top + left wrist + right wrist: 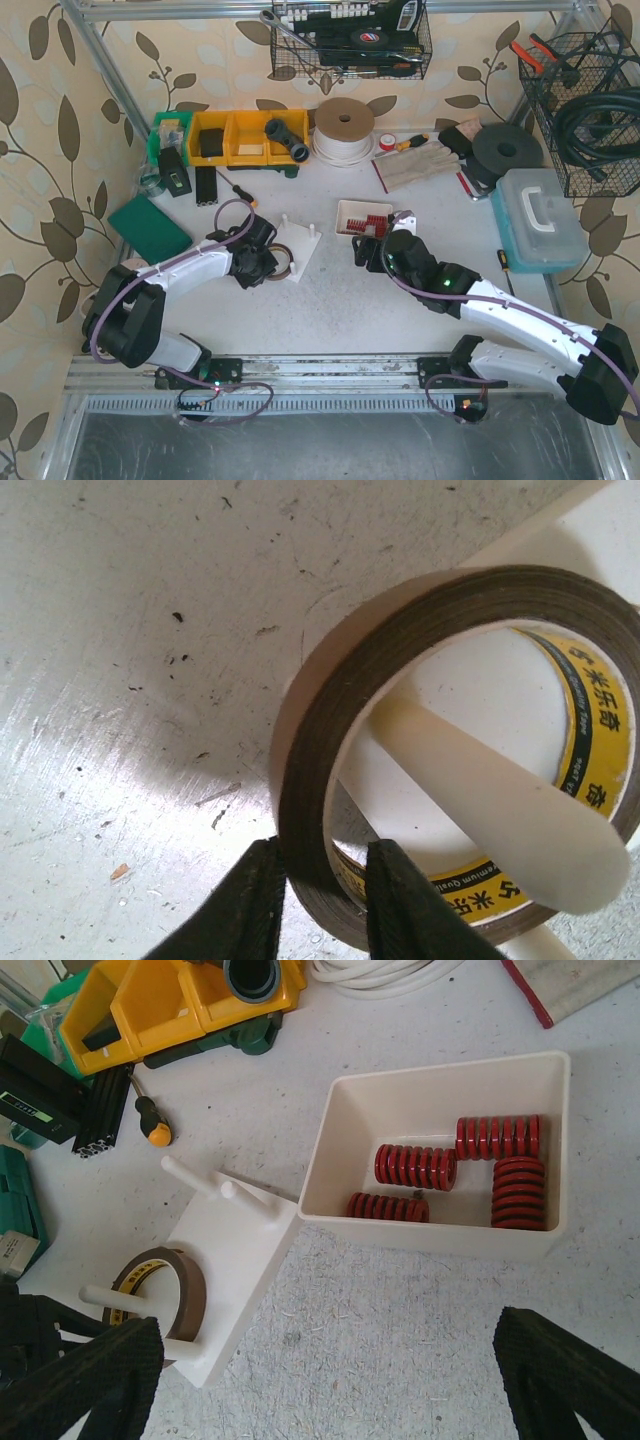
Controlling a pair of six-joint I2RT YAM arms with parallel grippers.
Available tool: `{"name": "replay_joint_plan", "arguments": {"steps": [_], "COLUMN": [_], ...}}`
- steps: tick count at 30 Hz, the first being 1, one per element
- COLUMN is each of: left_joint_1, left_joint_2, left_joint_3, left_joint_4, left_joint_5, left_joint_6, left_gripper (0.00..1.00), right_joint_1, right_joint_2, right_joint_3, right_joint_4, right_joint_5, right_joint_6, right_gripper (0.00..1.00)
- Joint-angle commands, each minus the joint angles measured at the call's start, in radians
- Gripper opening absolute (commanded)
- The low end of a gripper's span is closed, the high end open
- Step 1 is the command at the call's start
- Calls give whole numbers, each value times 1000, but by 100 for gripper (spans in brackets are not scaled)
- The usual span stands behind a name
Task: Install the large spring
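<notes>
Right jaws (pixel 328 1330) stand wide, nothing between them, hanging over bare worktop (pixel 420 1300). Just beyond them, slightly right of centre, sits the white tray (pixel 430 1235). Inside lie four red springs: one (pixel 387 1207) against the near wall, one (pixel 415 1167) mid-tray, and two at the right end, one (pixel 497 1137) crosswise and one (pixel 518 1192) pointing away from the jaws. All are close-wound coils with flat ends, lying on their sides. Cannot tell which is the large one. None touches a finger.

Beyond and left of the right jaws is the white peg plate (pixel 240 1250), its far right corner just beside the tray. Bare pegs (pixel 190 1172) stick up from its far edge.

Left jaws (pixel 325 855) are narrow, one finger on each face of the tape roll (pixel 310 780) wall, pinching it at the nearest part of the ring. Roll is brown, with a yellow printed core. A white peg (pixel 480 790) passes through its hole. From above, the springs lie well to the right of these jaws, past the plate.

Farther off from the right jaws: a screwdriver (pixel 150 1120), then yellow bins (pixel 170 1005).
</notes>
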Motion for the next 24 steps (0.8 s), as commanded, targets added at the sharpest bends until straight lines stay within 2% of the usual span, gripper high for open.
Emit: {"name": "replay_joint_plan", "arguments": {"steps": [1, 10, 24], "left_joint_1": [-8, -15, -32], "left_joint_2": [-28, -46, -126], "left_joint_3": [5, 29, 117], "left_joint_4": [-21, -47, -148], "left_joint_5": [-31, -28, -20], "left_joint_6": [-26, -30, -60], "left_gripper": [25, 3, 0], "right_joint_1": [5, 5, 5], "right_joint_2": [-4, -8, -16], "right_joint_3": [-5, -8, -11], "right_joint_4": [13, 10, 8], "right_joint_5": [14, 12, 10], "right_joint_6": [6, 9, 10], "right_gripper": [89, 89, 89]}}
